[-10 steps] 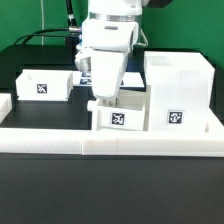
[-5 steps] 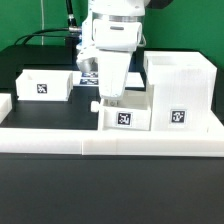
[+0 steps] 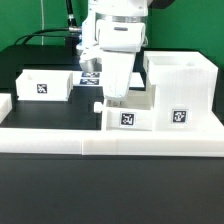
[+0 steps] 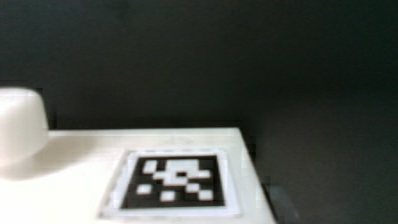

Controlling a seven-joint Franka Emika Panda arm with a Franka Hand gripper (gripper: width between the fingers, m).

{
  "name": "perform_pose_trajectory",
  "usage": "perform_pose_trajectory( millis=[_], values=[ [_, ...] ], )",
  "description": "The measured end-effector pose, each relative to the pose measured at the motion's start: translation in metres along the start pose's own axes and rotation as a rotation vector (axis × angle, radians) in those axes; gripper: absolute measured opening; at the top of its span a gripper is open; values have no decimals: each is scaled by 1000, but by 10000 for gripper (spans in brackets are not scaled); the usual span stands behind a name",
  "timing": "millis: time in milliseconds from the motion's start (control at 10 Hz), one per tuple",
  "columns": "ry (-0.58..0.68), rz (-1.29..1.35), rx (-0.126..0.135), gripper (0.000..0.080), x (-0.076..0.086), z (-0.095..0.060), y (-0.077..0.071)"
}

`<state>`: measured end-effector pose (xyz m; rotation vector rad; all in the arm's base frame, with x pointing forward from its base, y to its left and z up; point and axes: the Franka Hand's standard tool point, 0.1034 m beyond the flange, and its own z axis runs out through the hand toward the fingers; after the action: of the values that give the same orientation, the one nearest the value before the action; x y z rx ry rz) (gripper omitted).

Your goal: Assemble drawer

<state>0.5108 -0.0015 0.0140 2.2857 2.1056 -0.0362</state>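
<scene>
Claw (image 3: 112, 99) low at small tray's (image 3: 128, 118) end farthest from tall case (image 3: 178, 92). Tray sits just beside case, on exterior view's left. Pinching or spread: cannot tell.

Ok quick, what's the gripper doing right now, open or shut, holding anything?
The gripper: cannot be told. Its fingertips are down at the small tray beside the tall case, but the jaw gap is hidden.

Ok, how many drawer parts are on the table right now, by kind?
Case: 1
Trays: 2
Total: 3
</scene>
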Motion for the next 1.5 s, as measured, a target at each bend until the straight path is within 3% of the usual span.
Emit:
perform_pose_trajectory(
  millis=[400,700,1500],
  values=[
    [0,3,0,42,1,0,0],
    [-5,-32,12,42,12,-1,-1],
    [-9,-30,22,49,10,-2,0]
  ],
)
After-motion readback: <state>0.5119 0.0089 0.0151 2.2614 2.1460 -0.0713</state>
